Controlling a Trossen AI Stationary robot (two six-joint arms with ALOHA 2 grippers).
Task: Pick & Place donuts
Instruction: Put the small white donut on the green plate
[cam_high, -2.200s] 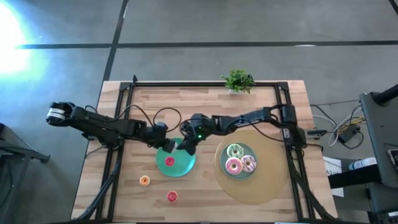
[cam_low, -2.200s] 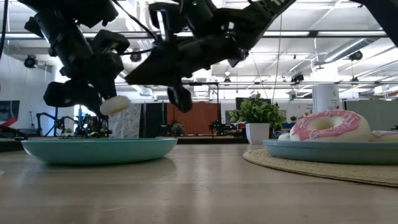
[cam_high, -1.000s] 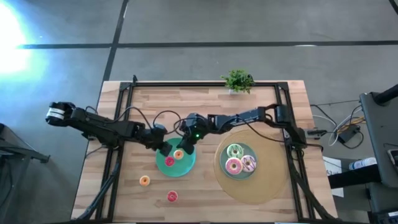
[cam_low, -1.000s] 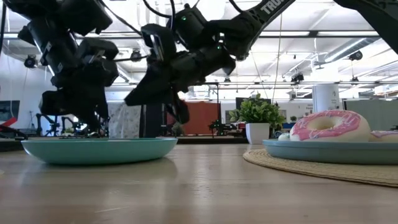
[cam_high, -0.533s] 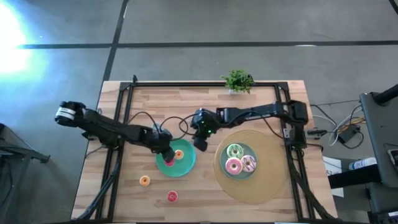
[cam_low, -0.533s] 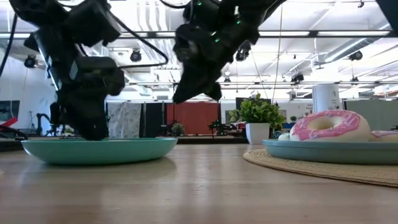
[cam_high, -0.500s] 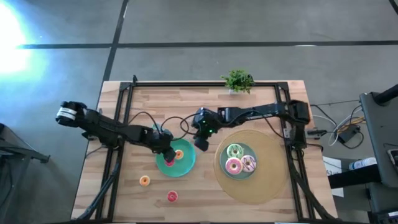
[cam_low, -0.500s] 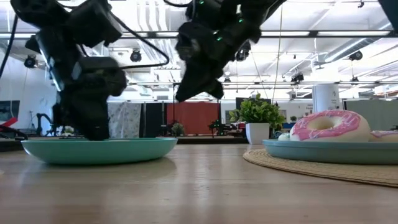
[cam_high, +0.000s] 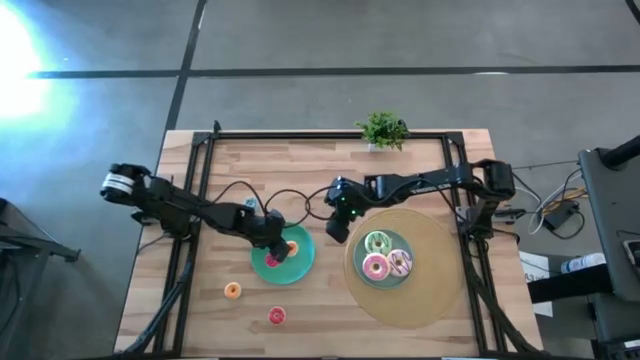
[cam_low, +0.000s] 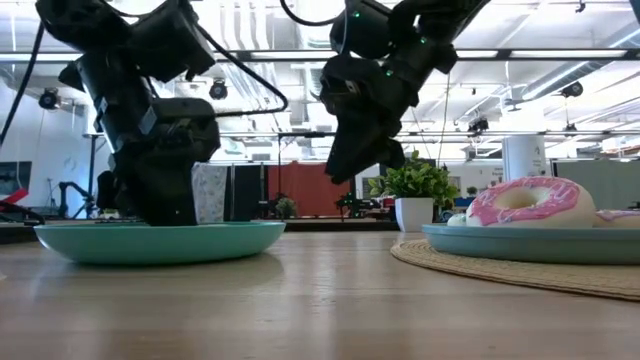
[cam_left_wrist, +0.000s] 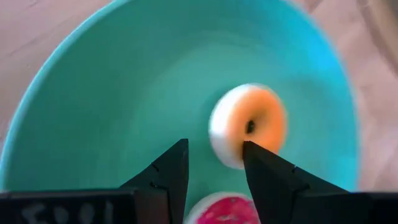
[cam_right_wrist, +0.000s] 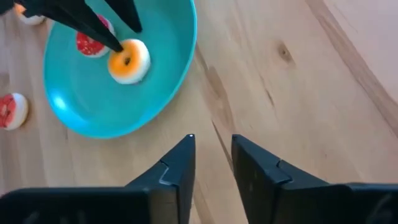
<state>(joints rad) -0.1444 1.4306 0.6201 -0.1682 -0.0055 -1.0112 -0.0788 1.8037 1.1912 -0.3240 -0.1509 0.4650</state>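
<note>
A teal plate (cam_high: 301, 266) (cam_low: 160, 240) holds a tiny orange donut (cam_high: 292, 248) (cam_left_wrist: 249, 123) and a tiny red donut (cam_high: 272, 262) (cam_left_wrist: 227, 208), both lying flat. My left gripper (cam_high: 277, 238) (cam_left_wrist: 214, 160) hangs open low over this plate, with the orange donut just past one fingertip and untouched. My right gripper (cam_high: 337, 230) (cam_right_wrist: 211, 146) is open and empty over bare wood between the two plates. A grey plate (cam_high: 384, 285) carries the green (cam_high: 377, 242), pink (cam_high: 375, 266) and white-purple (cam_high: 400, 263) donuts.
Another orange donut (cam_high: 232, 291) and another red donut (cam_high: 276, 316) lie on the wood near the table's near edge. The grey plate sits on a round woven mat (cam_high: 430, 290). A potted plant (cam_high: 383, 130) stands at the far edge. Cables trail behind both arms.
My right gripper has pulled back from over the teal plate toward the table's right, leaving the orange donut on the plate. My left gripper has moved right over the plate and dropped lower toward it.
</note>
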